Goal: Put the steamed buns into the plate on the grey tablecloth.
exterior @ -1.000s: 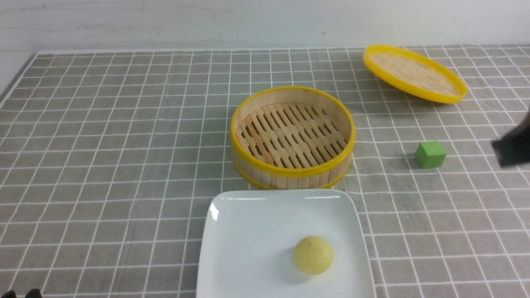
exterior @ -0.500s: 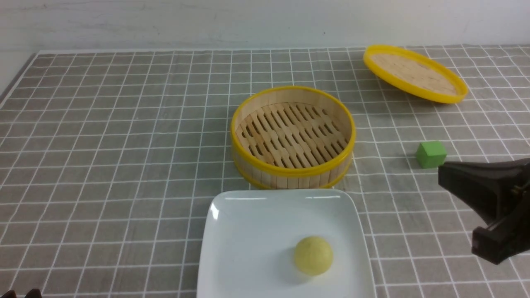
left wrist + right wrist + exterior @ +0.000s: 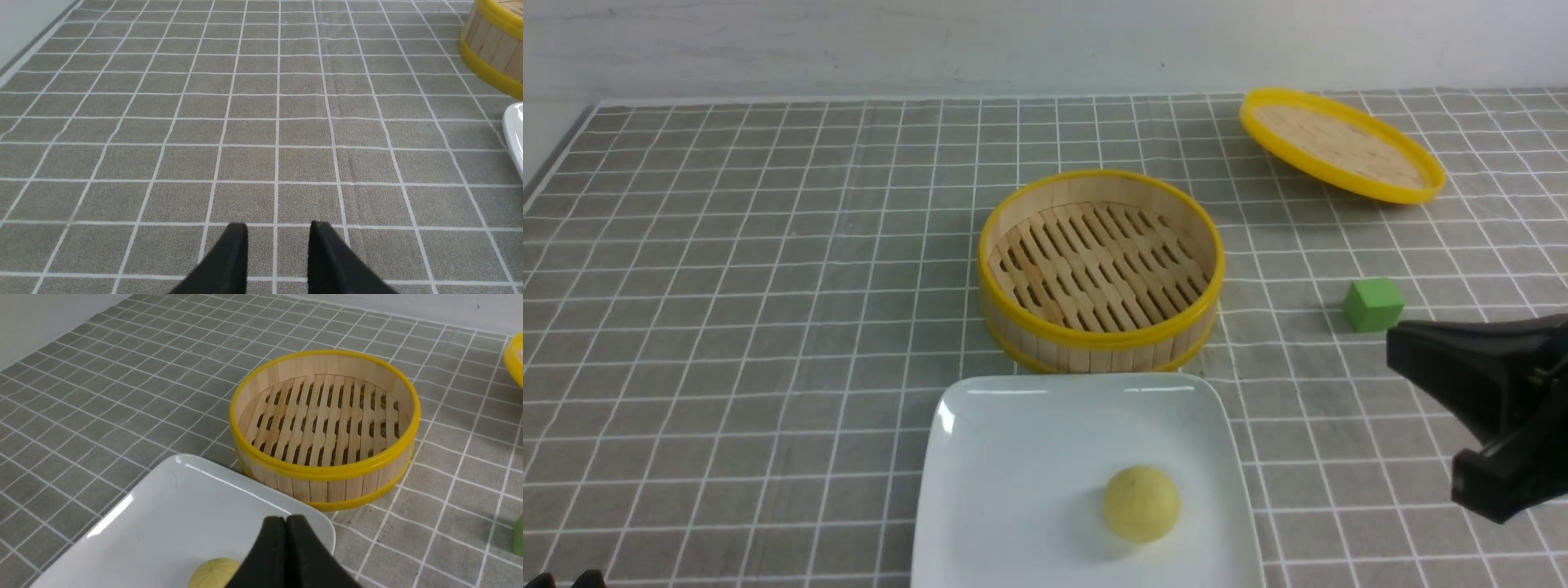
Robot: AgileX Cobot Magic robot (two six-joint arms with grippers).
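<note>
"What is covering the table?"

"The grey tablecloth [image 3: 727,327] is spreading under everything, and the white plate [image 3: 1013,490] is lying on it, carrying the steamed bun [image 3: 1142,504] in its right half."

"And the bamboo containers?"

"The round steamer basket [image 3: 1101,269] is sitting just behind the plate, showing its bare slatted floor. The yellow-rimmed lid [image 3: 1339,147] is resting farther back, to the right."

"How are the pincers standing?"

"The left gripper [image 3: 278,232] is hovering left of the plate, holding its fingers parted around nothing. The right gripper [image 3: 285,524] is keeping its fingertips together, gripping nothing."

"Anything smaller?"

"Only the green cube [image 3: 1373,305] is sitting right of the basket, well apart from it."
</note>
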